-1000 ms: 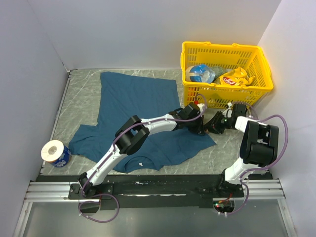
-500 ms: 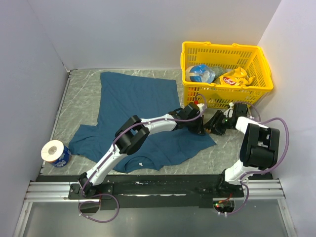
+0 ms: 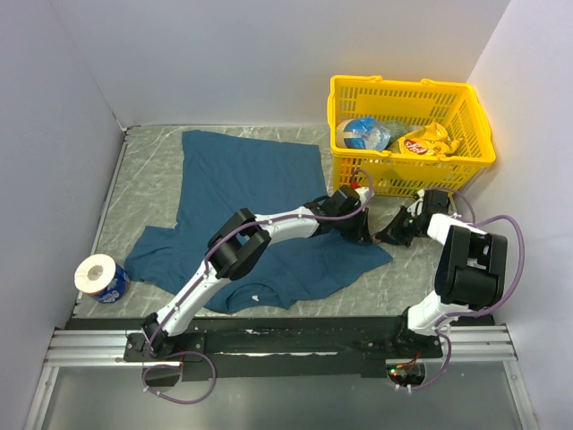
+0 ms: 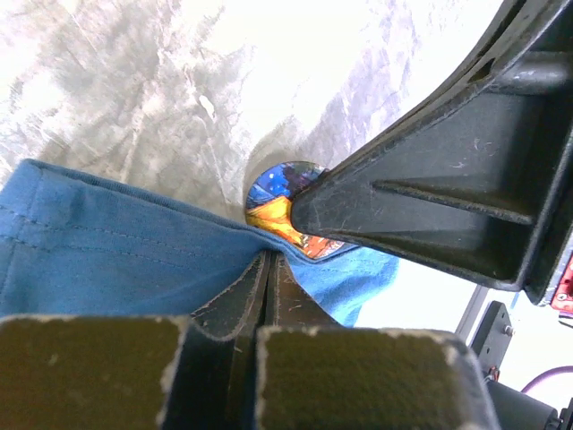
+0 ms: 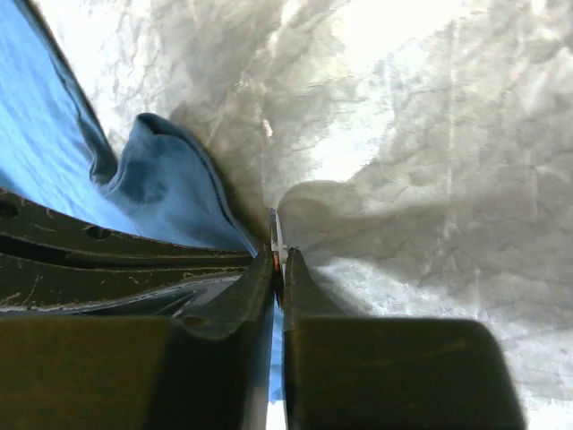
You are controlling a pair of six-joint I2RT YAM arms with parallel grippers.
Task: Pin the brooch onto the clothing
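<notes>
The dark teal T-shirt (image 3: 242,179) lies spread on the table, its right corner by both grippers. My left gripper (image 3: 362,235) is shut on that corner's hem (image 4: 107,242), as the left wrist view (image 4: 269,256) shows. The brooch (image 4: 273,193), a small round orange and blue disc, stands against the hem and is half hidden by a right finger (image 4: 421,188). My right gripper (image 3: 383,236) is shut on the brooch, seen edge-on (image 5: 275,231) in the right wrist view (image 5: 278,258), beside the shirt fold (image 5: 161,179). The top view shows only a bit of the brooch, a small orange spot between the gripper tips.
A yellow basket (image 3: 466,152) with snack packets stands at the back right, just behind the grippers. A toilet roll (image 3: 98,276) in blue wrap sits at the near left. Grey walls close in the left, back and right.
The right gripper has shifted slightly, lying lower and closer to the shirt corner. The left arm and shirt have not moved.
</notes>
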